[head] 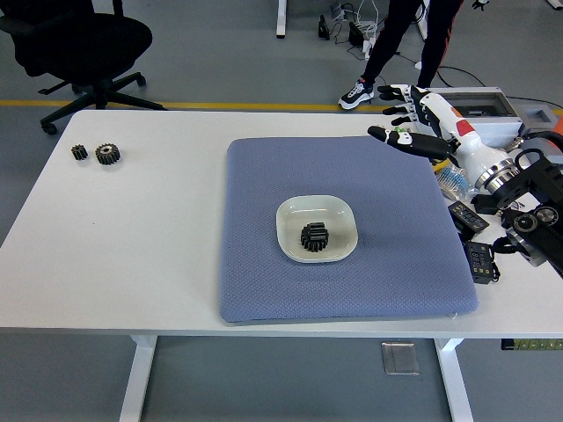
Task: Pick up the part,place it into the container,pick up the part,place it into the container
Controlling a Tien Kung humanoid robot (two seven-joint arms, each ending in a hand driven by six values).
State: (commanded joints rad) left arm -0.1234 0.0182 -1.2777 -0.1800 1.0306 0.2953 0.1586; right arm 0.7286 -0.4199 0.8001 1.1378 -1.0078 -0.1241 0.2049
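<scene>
1. One black gear (314, 236) lies in the white dish (291, 215) on the blue mat (264, 264); two more gears (107, 154) sit far left on the table (132, 246).
2. We note the right hand (415, 119) hovers off the mat's far right corner, fingers spread, holding nothing.
3. Risk: those gears lie well apart from this hand; a long reach could fall short.
4. Risk: a low pass may clip the dish.

Single head view, set high at the near edge of the white rectangular table (132, 264), facing forward and down. The whole tabletop is framed from a distance, left of the robot's white-and-black right hand (413, 119).
</scene>
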